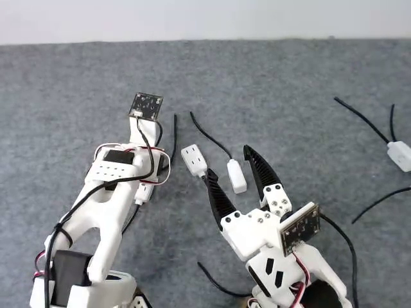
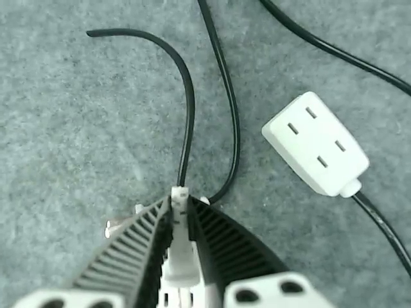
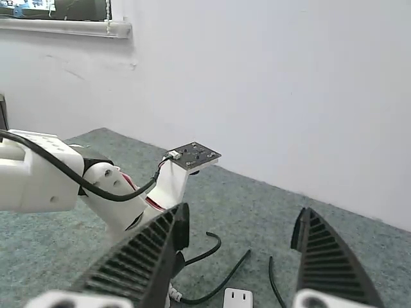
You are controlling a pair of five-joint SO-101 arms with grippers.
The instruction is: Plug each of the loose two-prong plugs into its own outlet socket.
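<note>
High view, from the left: the left arm [image 1: 106, 205] stretches over the grey carpet [image 1: 289, 83], with its wrist bent down near a white socket block [image 1: 194, 160]. The left wrist view shows the left gripper [image 2: 180, 200] pinched narrow on a white plug [image 2: 182, 253]. The plug's black cord [image 2: 187, 102] runs out past the fingertips across the carpet. There the socket block lies near the tips but apart from them, slotted face up. Just right of the block in the high view, a second plug [image 1: 236, 175] lies flat on the carpet, its thin black cord [image 1: 207, 136] trailing toward the wall [image 1: 192, 19]. This plug lies well below the fingers of the right gripper [image 1: 227, 162], which is spread wide, one fingertip only overlapping the block's end in the high view. In the right wrist view a small white piece [image 3: 237, 298] with two slots shows between those fingers, probably the block, though the edge cuts it off. Far right, another white block [image 1: 399, 155] lies well apart, black cords running to it.
</note>
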